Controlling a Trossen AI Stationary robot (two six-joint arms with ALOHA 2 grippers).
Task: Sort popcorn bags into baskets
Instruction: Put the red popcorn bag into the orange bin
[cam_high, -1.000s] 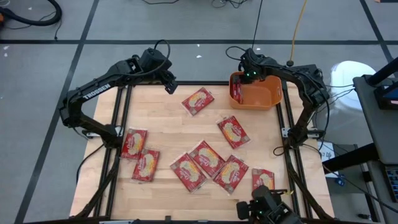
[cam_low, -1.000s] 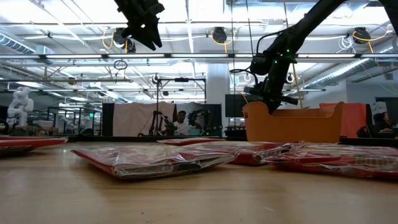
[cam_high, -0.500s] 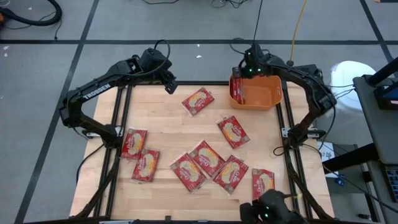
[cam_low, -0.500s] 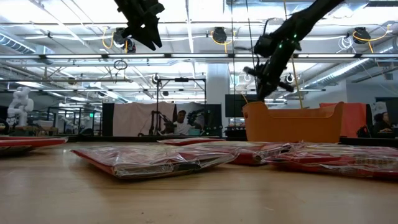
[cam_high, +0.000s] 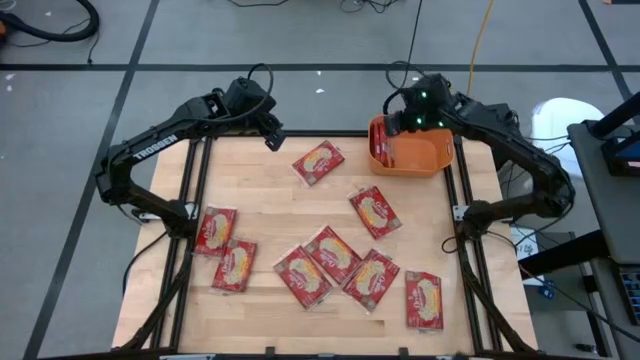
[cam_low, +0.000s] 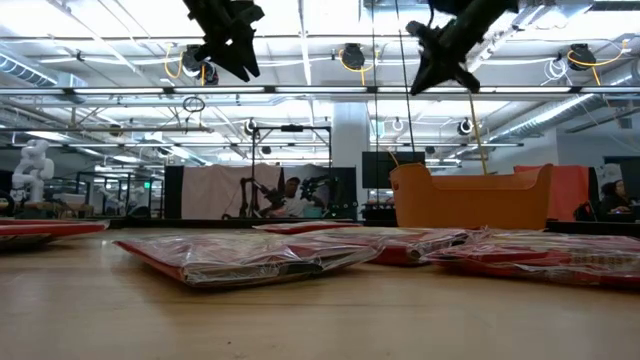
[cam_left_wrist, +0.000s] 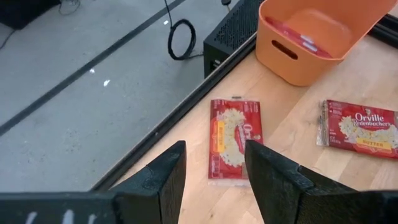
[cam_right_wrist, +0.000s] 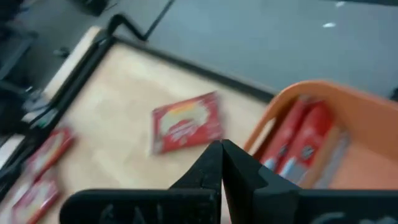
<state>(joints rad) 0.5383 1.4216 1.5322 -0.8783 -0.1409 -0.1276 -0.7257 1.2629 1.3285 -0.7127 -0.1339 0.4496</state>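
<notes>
From up here the right end effector (cam_right_wrist: 221, 163) has its 2 dark fingers pressed together with nothing between them. Beyond them sits the orange basket (cam_right_wrist: 323, 99), with at least 2 red popcorn bags (cam_right_wrist: 305, 140) standing on edge against its near wall. On the wooden bench (cam_right_wrist: 118, 93), 1 more red bag (cam_right_wrist: 185, 122) lies flat beside the basket, apart from it. Further bags (cam_right_wrist: 46, 149) show at the edge of the bench, blurred. Grey floor (cam_right_wrist: 261, 31) lies past the bench frame.
</notes>
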